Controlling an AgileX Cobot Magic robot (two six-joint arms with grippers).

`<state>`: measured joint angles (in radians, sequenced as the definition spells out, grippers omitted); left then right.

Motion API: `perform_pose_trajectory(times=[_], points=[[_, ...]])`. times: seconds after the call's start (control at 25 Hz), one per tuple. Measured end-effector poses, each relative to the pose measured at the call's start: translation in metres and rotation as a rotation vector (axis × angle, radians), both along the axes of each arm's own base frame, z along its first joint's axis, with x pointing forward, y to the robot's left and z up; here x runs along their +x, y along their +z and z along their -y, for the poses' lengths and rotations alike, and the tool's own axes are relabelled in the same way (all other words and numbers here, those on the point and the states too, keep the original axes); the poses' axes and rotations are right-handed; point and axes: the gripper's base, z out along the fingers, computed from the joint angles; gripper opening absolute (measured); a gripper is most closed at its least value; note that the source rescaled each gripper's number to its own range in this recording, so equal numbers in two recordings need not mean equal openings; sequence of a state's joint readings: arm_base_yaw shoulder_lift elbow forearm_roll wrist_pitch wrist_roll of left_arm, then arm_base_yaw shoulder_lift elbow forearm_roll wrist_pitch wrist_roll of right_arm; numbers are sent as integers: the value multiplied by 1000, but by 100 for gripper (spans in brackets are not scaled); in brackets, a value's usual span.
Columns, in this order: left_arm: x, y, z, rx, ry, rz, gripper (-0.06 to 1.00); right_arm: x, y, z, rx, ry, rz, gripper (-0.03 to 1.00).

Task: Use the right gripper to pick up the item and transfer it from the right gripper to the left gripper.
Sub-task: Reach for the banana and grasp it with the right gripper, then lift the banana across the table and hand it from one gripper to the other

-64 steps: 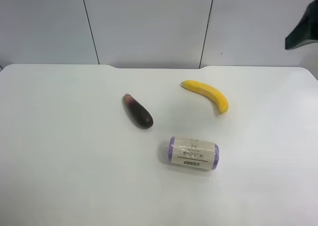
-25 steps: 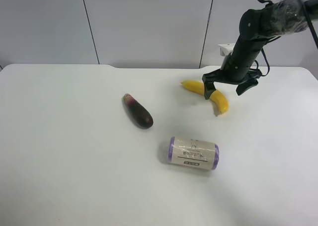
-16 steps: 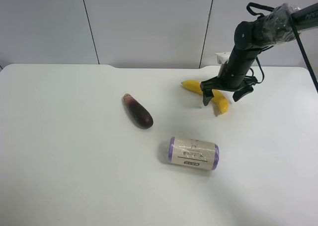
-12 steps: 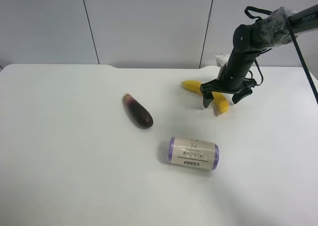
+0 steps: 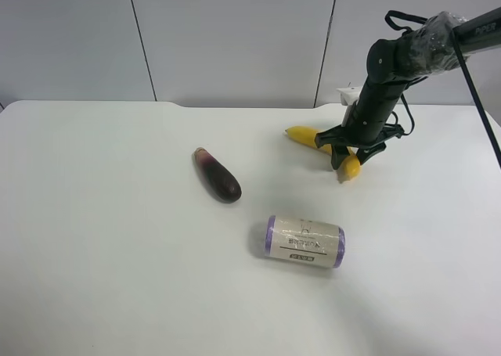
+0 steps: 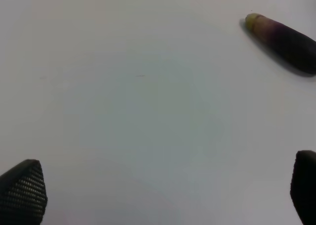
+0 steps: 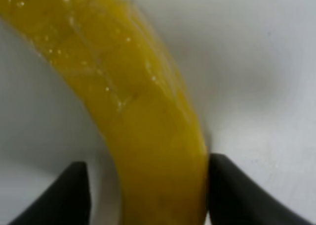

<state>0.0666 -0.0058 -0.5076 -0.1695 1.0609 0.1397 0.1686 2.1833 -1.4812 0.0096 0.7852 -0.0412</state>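
Note:
The yellow banana (image 5: 322, 142) lies on the white table (image 5: 117, 254) at the exterior high view's back right. My right gripper (image 5: 348, 156), a slim black claw, straddles it near its front right end, closed in on it. In the right wrist view the banana (image 7: 143, 111) fills the space between the fingers (image 7: 232, 190). One finger touches it and the other stands a sliver off. The banana still rests on the table. My left gripper (image 6: 163, 190) is open and empty over bare table, its fingertips (image 6: 22, 190) far apart. It is out of the exterior high view.
A dark purple eggplant (image 5: 217, 175) lies at the table's middle and also shows in the left wrist view (image 6: 284, 39). A purple-ended paper-labelled roll (image 5: 304, 242) lies in front of the banana. Grey wall panels stand behind the table.
The right arm came in from the upper right and came down over the banana. In the last half second its wide-open fingers drew in around the banana near its front right end. The banana has not moved.

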Motion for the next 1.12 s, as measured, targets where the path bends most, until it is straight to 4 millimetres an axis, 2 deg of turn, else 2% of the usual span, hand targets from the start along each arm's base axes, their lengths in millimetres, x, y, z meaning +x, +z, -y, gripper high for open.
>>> perform_pose_trajectory(times=[0.08, 0.12, 0.32, 0.44, 0.68, 0.92, 1.12], points=[[0, 0, 0, 0, 0, 0, 100, 0, 0, 0, 0, 0, 0, 2], [0, 0, 0, 0, 0, 0, 100, 0, 0, 0, 0, 0, 0, 0], [0, 0, 0, 0, 0, 0, 100, 0, 1, 0, 0, 0, 2, 0], [0, 0, 0, 0, 0, 0, 100, 0, 8, 0, 2, 1, 10, 0], [0, 0, 0, 0, 0, 0, 100, -7, 46, 0, 14, 25, 36, 0], [0, 0, 0, 0, 0, 0, 100, -23, 88, -3, 23, 39, 41, 0], [0, 0, 0, 0, 0, 0, 100, -41, 124, -19, 46, 94, 80, 0]])
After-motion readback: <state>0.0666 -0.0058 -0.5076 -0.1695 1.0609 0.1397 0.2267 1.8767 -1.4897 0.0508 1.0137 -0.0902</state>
